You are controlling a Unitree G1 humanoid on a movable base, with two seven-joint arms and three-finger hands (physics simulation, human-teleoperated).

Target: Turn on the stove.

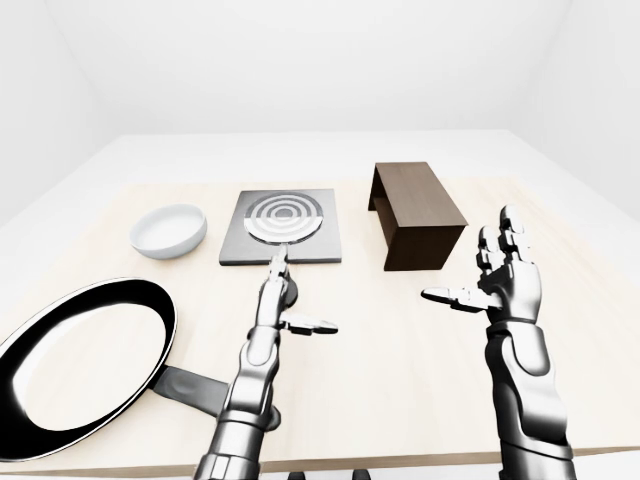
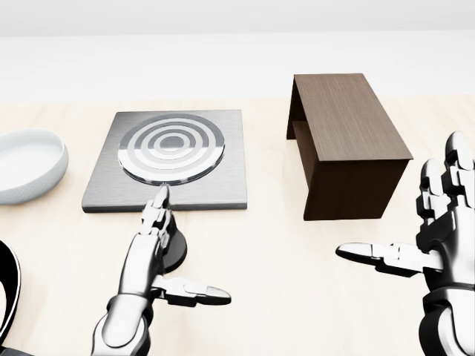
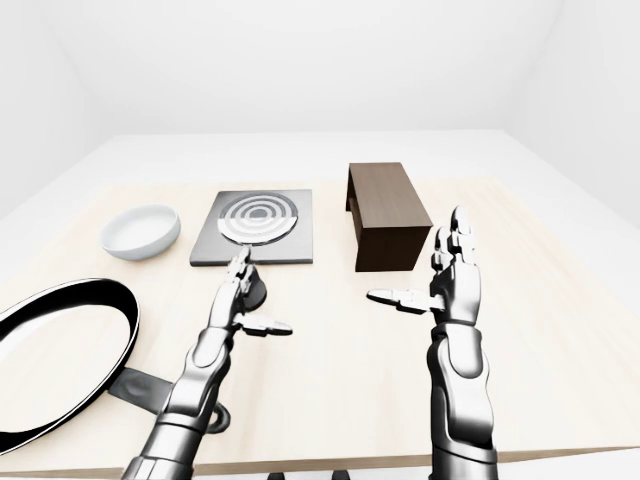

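Note:
The stove (image 2: pixel 223 178) is a flat grey square plate with a ringed burner (image 2: pixel 171 148), lying on the wooden table at the upper middle of the head view. A dark round knob (image 2: pixel 178 251) sits on the table just below the stove's lower edge. My left hand (image 2: pixel 182 256) is open over the knob. Its fingers (image 2: pixel 158 204) are stretched straight, their tips at the stove's lower edge, and the thumb sticks out to the right. My right hand (image 1: pixel 485 275) is open and empty, palm turned left, held above the table at the right.
A dark wooden box-like stand (image 1: pixel 415 210) stands right of the stove, close to my right hand. A white bowl (image 1: pixel 168 230) lies left of the stove. A black frying pan (image 1: pixel 80 365) lies at the lower left, its handle (image 1: pixel 190 388) beside my left forearm. The table's edge (image 1: pixel 400 462) runs along the bottom.

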